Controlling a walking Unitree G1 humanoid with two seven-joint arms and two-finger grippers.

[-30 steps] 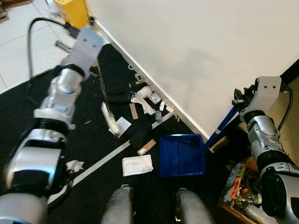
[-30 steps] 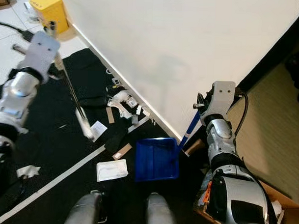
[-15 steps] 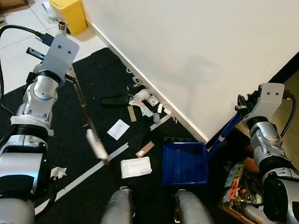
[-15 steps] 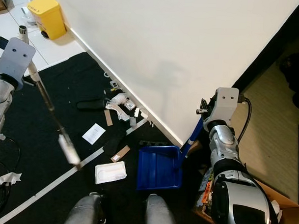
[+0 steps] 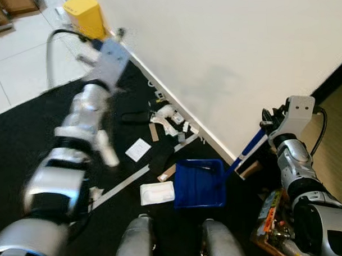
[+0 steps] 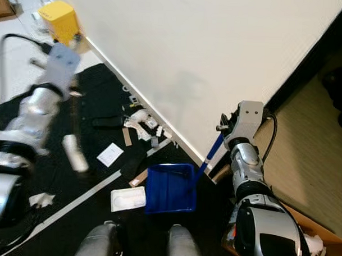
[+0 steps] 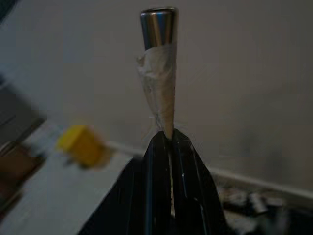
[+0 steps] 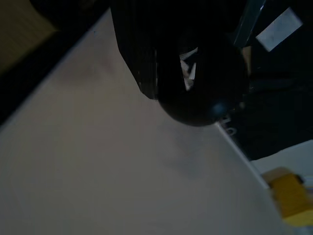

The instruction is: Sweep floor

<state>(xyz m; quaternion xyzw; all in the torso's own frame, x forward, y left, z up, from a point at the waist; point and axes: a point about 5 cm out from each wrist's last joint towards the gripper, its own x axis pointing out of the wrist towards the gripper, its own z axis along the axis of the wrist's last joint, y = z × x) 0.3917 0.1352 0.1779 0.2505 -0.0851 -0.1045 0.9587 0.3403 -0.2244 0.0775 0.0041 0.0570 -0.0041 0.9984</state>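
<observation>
On black floor [image 5: 24,134] beside white wall [image 5: 230,46]: blue dustpan [image 5: 198,184], open end toward scattered litter, blue handle [image 5: 246,148] slanting up into right gripper [image 5: 268,121]. Right fingers clamped on that handle. Left of dustpan, flat white packet [image 5: 156,192], brown card strip [image 5: 166,173], white paper square [image 5: 137,150], plus heap of white and dark scraps [image 5: 168,116] against skirting. Across black floor, pale tape line [image 5: 121,185] running diagonally. At far corner, yellow bin [image 5: 86,14] on white tiles. To right of robot, cardboard box [image 6: 316,231] of clutter on tan flooring. Blurred left arm raised over litter, broom head [image 6: 74,154] smeared beneath, off to left of paper square.

From left wrist: left gripper [image 7: 166,147] with fingers [image 7: 188,166] pressed together on taped broom handle [image 7: 157,73], metal tip pointing at wall, yellow bin blurred beyond. From right wrist: mostly dark, round black shape [image 8: 195,83] against wall, yellow bin at corner.
</observation>
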